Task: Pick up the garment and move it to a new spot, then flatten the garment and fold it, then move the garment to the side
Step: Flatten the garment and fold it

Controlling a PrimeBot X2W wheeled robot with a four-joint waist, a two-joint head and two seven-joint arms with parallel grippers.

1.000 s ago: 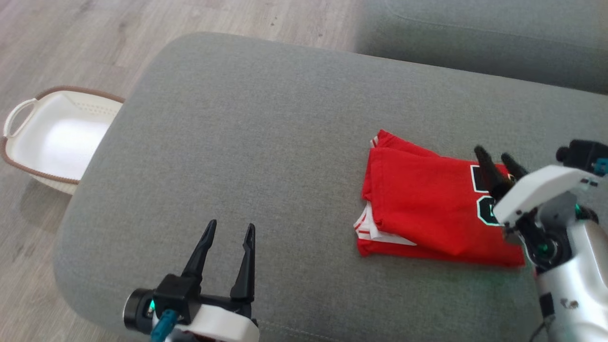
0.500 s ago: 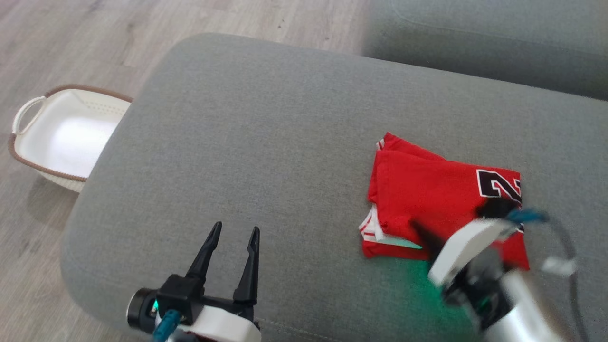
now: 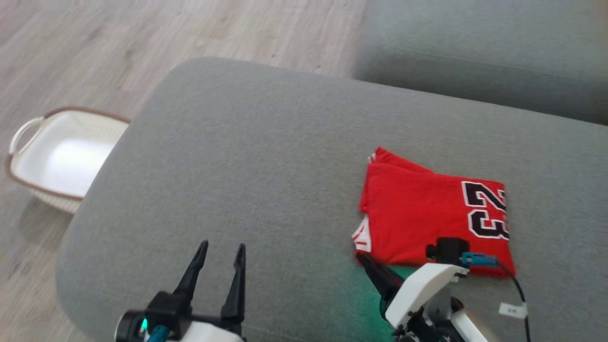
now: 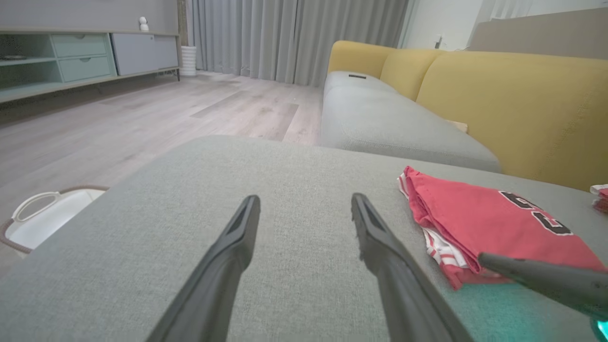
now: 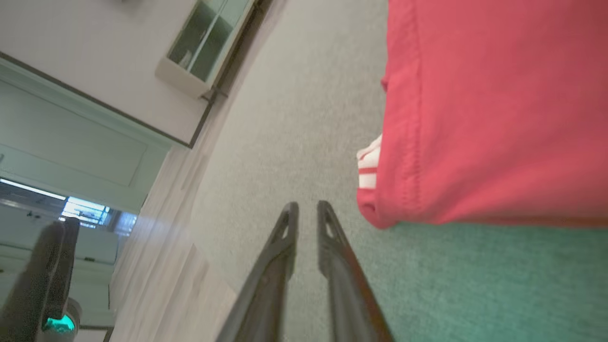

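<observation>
Head view: folded red garment lies flat on the right half of the grey cushion.
The garment's left edge, with white striped trim exposed at the lower corner, faces a wide bare stretch of fabric running to the cushion's rounded left edge. Right gripper sits low, just off the garment's near-left corner, fingers nearly pressed together with nothing between them. Left gripper hovers over the bare fabric, fingers spread, gripping nothing, well apart from the garment. Beyond the cushion's left edge, a white basket stands on the wood floor.
</observation>
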